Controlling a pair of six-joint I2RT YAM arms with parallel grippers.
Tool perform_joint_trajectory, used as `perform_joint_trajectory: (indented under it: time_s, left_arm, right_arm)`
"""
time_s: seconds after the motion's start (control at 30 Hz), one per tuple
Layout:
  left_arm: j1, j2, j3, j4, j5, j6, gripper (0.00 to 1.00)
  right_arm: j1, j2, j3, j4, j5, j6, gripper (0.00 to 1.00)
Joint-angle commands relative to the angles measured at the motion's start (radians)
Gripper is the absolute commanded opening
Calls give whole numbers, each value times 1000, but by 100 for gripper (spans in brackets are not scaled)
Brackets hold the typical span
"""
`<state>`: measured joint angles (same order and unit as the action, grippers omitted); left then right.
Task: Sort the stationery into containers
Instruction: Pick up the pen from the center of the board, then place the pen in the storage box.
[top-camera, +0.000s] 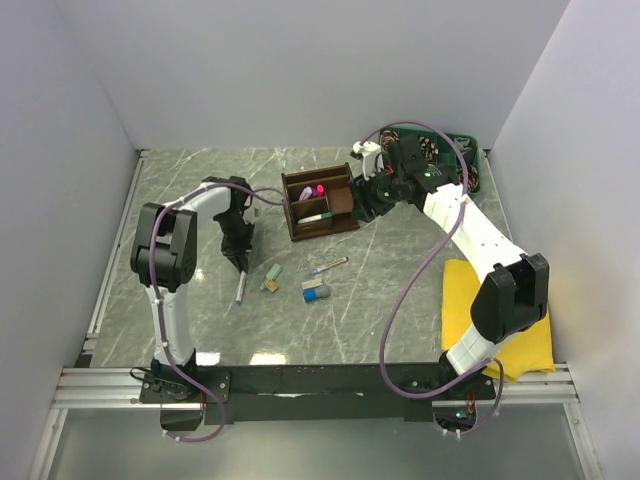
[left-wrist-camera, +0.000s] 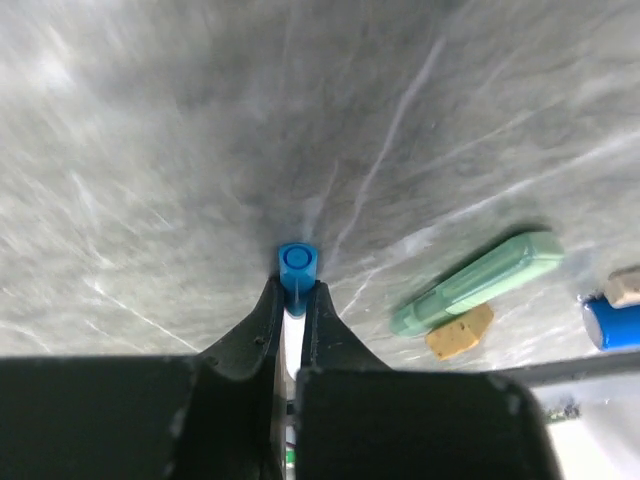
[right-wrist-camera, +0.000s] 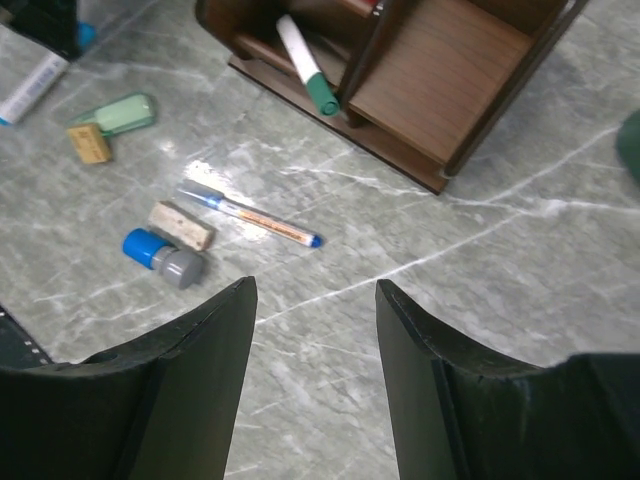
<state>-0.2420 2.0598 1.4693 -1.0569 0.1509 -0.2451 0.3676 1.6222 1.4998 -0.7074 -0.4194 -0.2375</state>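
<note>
Left wrist view: a blue-capped pen (left-wrist-camera: 297, 262) is pinched near its capped end by the closed left hand (left-wrist-camera: 296, 292). With so off-centre a grip, it could be tilted or dropped on lifting. The right hand (right-wrist-camera: 315, 300) is open and empty.

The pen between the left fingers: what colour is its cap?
The pen has a blue cap; the left wrist view shows it best.

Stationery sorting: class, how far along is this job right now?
Done: a pink marker, a purple marker and a green-capped pen sit in the wooden organiser. In hand: the left fingers are shut on a blue-capped pen. Left: a thin pen, green piece, tan cube, tan block and blue-grey piece lie on the table.
</note>
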Motion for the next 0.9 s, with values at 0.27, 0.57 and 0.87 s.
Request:
perform_joint_trajectory:
  time_s: [0.27, 0.57, 0.87]
  left_arm:
    - [60, 19, 658, -151, 604, 622, 1]
    - [-17, -104, 562, 212, 825, 954, 1]
    - [-171, -83, 490, 451, 803, 949, 1]
  right_arm:
    - [-10, -87, -21, 89, 139, -46, 59]
    - [-25, -42, -17, 105, 156, -43, 59]
    - [-67, 5, 60, 102, 169, -57, 59]
